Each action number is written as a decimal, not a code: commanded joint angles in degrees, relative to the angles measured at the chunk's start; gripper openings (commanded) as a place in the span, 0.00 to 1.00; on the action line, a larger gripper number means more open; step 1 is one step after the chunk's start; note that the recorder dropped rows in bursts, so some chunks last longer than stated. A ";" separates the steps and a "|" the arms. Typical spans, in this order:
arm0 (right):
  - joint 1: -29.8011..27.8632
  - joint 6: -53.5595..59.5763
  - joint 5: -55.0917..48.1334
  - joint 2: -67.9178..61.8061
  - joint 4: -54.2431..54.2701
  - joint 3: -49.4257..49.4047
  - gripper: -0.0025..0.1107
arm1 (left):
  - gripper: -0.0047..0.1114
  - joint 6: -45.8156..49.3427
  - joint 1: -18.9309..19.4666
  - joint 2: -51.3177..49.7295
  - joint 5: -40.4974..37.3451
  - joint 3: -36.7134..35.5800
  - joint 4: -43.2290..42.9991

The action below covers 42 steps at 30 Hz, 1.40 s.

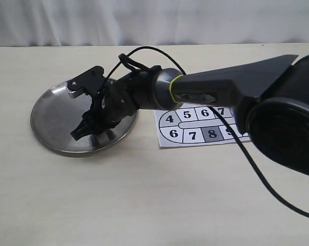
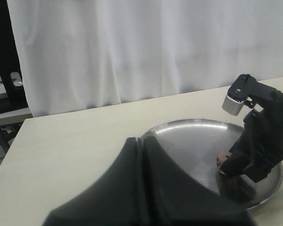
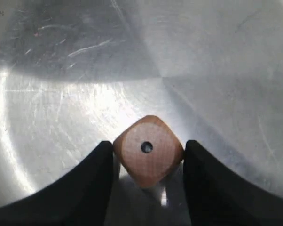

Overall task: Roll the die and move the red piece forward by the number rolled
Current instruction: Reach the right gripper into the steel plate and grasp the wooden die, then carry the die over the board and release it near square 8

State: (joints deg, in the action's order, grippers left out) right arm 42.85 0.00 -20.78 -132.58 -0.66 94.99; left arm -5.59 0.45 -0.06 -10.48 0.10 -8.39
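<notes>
The right hand (image 3: 149, 146) is closed narrowly on the die (image 3: 148, 151), one-pip face toward the wrist, low inside the steel dish (image 1: 54, 110). The left hand (image 2: 142, 188) sits outside the dish rim, fingers together and empty. The die is best lifted slightly and released over the dish centre so the raised rim contains it. The number board (image 1: 193, 134) lies just beside the dish, open tabletop (image 1: 144, 195) borders the other sides, and the red piece is not in view.

Right tool (image 1: 78, 133) angled down, fingers pinching die (image 3: 148, 151); left tool (image 2: 142, 188) fingers together.
</notes>
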 commanded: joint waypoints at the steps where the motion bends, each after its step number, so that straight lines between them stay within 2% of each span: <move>1: -0.82 0.42 -4.64 6.43 -0.43 0.30 0.06 | 0.04 -0.05 -0.48 0.06 0.55 -0.10 0.11; 8: -6.60 0.49 -17.16 18.98 -3.47 0.30 0.06 | 0.04 -0.05 -0.48 0.06 0.55 -0.10 0.11; 15: -15.26 0.00 -27.06 22.92 -3.22 -0.42 0.06 | 0.04 -0.05 -0.48 0.06 0.55 -0.10 0.11; 18: -17.90 0.00 -26.39 21.56 -3.22 -3.63 0.06 | 0.04 -0.05 -0.48 0.06 0.55 -0.10 0.11; 23: -19.31 -0.89 -19.34 17.11 -3.76 -9.69 0.08 | 0.04 -0.05 -0.48 0.06 0.55 -0.10 0.11; 25: -19.31 -3.12 -19.21 15.09 -5.53 -9.82 0.17 | 0.04 -0.05 -0.48 0.06 0.55 -0.10 0.11; 27: -19.31 -4.30 -18.84 13.79 -6.30 -9.70 0.31 | 0.04 -0.05 -0.48 0.06 0.55 -0.10 0.11; 30: -19.31 -4.30 -18.27 12.68 -7.03 -9.70 0.57 | 0.04 -0.05 -0.48 0.06 0.55 -0.10 0.11; 33: -19.31 -4.30 -18.27 12.81 -8.33 -9.70 0.75 | 0.04 -0.05 -0.48 0.06 0.55 -0.10 0.11; 36: -19.31 -4.30 -18.27 14.27 -8.33 -9.70 0.82 | 0.04 -0.05 -0.48 0.06 0.55 -0.10 0.11; 42: -19.42 -3.91 -18.45 19.78 -8.33 -9.70 0.81 | 0.04 -0.05 -0.48 0.06 0.55 -0.10 0.11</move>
State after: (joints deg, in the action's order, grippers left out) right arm 23.76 -3.99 -39.59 -115.78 -8.60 85.36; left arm -5.59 0.45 -0.06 -10.48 0.10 -8.39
